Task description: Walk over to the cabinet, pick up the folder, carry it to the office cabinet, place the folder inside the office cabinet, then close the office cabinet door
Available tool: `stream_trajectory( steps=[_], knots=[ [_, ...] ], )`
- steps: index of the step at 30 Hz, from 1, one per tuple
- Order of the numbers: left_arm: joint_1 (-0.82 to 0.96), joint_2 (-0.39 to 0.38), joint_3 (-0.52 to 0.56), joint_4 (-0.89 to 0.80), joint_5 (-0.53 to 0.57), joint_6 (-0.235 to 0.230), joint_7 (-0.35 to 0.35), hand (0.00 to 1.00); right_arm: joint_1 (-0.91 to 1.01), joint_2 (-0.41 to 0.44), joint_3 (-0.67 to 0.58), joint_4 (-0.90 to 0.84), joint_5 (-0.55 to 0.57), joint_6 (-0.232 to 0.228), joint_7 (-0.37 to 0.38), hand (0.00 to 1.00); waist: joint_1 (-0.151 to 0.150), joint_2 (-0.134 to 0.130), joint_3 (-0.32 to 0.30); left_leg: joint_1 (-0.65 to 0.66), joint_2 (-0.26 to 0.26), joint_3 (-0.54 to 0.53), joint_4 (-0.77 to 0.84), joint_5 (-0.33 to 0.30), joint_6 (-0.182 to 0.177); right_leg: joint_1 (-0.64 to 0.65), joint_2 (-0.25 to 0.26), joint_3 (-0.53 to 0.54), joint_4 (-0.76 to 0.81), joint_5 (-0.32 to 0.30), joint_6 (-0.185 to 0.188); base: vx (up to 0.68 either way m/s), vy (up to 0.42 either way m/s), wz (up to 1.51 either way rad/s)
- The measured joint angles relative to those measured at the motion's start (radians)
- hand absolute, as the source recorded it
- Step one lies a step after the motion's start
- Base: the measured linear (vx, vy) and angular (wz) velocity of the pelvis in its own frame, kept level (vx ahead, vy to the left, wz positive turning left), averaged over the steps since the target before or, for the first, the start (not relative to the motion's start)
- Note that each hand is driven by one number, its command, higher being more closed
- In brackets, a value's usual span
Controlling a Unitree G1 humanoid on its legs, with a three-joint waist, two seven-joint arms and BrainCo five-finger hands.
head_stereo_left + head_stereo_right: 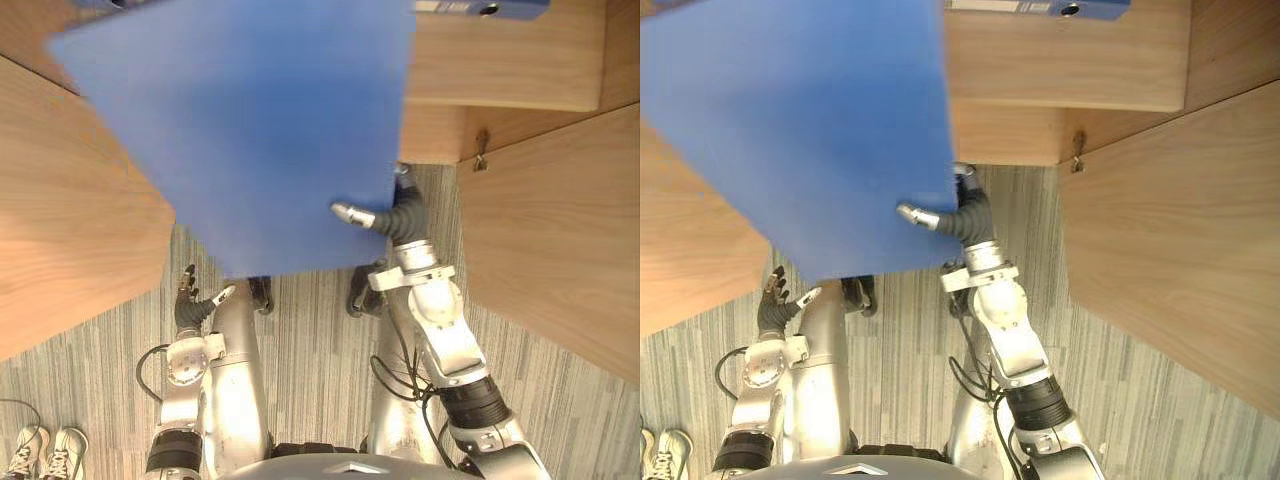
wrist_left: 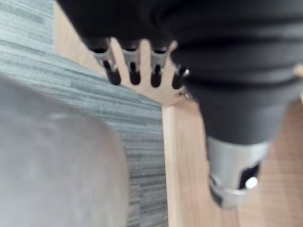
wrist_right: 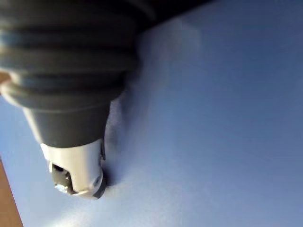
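Folder (image 1: 250, 130) in right hand (image 1: 358, 215), beside cabinet door (image 1: 550, 250)

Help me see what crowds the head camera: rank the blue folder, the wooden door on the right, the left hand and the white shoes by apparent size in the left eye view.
1. blue folder, nearest the camera, so inflated.
2. wooden door.
3-4. left hand and white shoes: look alike, unranked.
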Motion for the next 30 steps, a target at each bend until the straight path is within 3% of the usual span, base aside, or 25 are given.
stream_trajectory(
  steps=[5,13,16,26,30],
  knots=[
    [-0.008,0.005,0.002,-0.013,-0.039,-0.012,-0.005,0.0,-0.058,0.004,-0.107,0.012,0.196,-0.005,-0.022,1.0,0.005,0.002,0.006,-0.051,0.0,-0.017,0.016,0.002,-0.004,-0.047,-0.002,-0.009,0.029,-0.014,-0.009,-0.04,-0.098,0.05],
    [-0.028,0.009,0.001,-0.032,-0.078,-0.021,-0.005,0.0,-0.244,0.002,-0.226,0.088,0.395,-0.044,-0.088,1.0,0.019,0.006,0.01,-0.095,-0.003,-0.029,0.021,0.008,-0.012,-0.088,-0.008,-0.02,0.047,-0.024,-0.013,-0.04,-0.08,0.04],
    [-0.029,0.008,-0.002,-0.049,-0.085,-0.02,-0.006,0.0,-0.321,0.0,-0.256,0.13,0.438,-0.071,-0.107,1.0,0.021,0.011,0.014,-0.115,-0.006,-0.048,0.03,0.008,-0.014,-0.092,-0.013,-0.037,0.058,-0.034,-0.016,-0.04,-0.069,0.12],
    [-0.035,0.01,-0.009,-0.068,-0.105,-0.018,0.001,0.0,-0.589,-0.002,-0.255,0.311,0.526,-0.072,-0.175,1.0,0.025,0.01,0.015,-0.142,-0.01,-0.055,-0.002,0.034,-0.035,-0.124,-0.014,-0.047,0.053,-0.036,-0.019,-0.03,-0.06,0.05],
    [-0.042,0.018,-0.021,-0.082,-0.121,-0.016,0.009,0.0,-0.71,-0.01,-0.261,0.373,0.615,-0.073,-0.211,1.0,0.025,0.01,0.015,-0.169,-0.023,-0.076,-0.031,0.064,-0.051,-0.141,-0.021,-0.069,0.048,-0.036,-0.019,-0.04,-0.062,0.16]
  ],
)
